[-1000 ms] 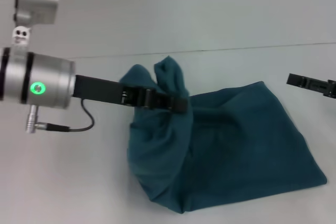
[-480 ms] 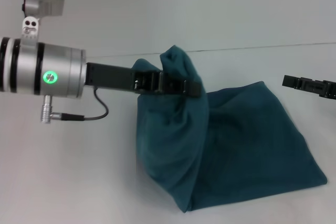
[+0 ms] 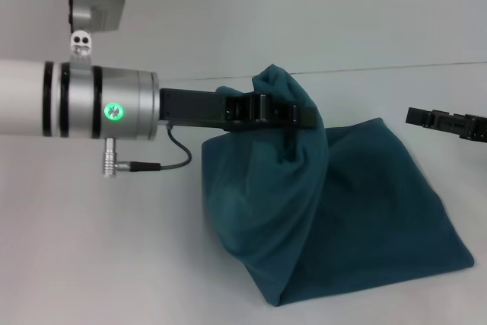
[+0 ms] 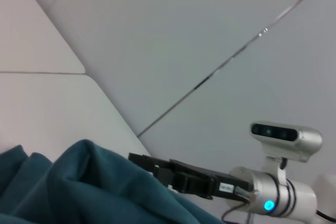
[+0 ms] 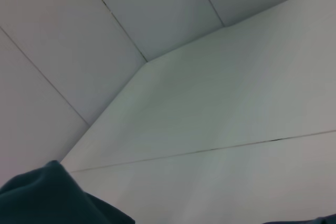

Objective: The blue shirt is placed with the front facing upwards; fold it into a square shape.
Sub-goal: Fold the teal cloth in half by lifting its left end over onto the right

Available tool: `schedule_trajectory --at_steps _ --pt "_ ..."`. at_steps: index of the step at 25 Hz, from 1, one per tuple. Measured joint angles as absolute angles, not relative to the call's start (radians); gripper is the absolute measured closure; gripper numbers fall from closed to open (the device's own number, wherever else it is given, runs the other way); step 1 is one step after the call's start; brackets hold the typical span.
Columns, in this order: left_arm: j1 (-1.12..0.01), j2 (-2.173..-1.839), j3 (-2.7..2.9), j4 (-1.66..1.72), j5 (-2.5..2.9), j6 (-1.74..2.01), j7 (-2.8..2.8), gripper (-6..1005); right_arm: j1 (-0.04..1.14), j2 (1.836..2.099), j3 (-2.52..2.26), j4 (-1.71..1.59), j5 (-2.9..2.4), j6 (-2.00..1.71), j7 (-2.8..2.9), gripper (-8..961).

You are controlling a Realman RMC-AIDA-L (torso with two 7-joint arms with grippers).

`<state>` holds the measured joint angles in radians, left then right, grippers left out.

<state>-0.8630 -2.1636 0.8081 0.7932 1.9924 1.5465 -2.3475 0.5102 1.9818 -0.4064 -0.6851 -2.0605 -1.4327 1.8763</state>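
Since the earlier frames the left gripper (image 3: 293, 116) has travelled rightward across the table (image 3: 99, 264), carrying a bunched fold of the blue shirt (image 3: 358, 203) with it, so the lifted peak of cloth now sits farther right and the draped fold covers more of the flat part beneath. Its black fingers (image 3: 262, 108) are clamped on that raised wad of teal fabric, which pokes up just beyond them and hangs down in a loose, rounded drape toward the near edge. Behind the fingers the silver wrist with a green light reaches in from the left, a thin black cable looping under it

Most of the shirt lies flat on the pale table, right of centre, plain fabric showing with no print visible; its near right corner comes to a point close to the right edge of the head view. From the left wrist view the same teal folds (image 4: 79, 187) fill the near part of the picture

At the far right, level with the shirt's far edge and clear of the cloth, is the right gripper (image 3: 449, 122); whether its fingers are apart or closed cannot be told. It also shows in the left wrist view (image 4: 157, 167), black, ahead of a silver wrist with a blue light
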Motion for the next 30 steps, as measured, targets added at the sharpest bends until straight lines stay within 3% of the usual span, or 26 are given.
schedule_trajectory --at_steps 30 --pt "-0.898 -2.17 0.99 0.693 1.877 1.365 -2.299 946 0.506 1.981 -0.403 -0.696 -2.055 -1.433 1.881 32"
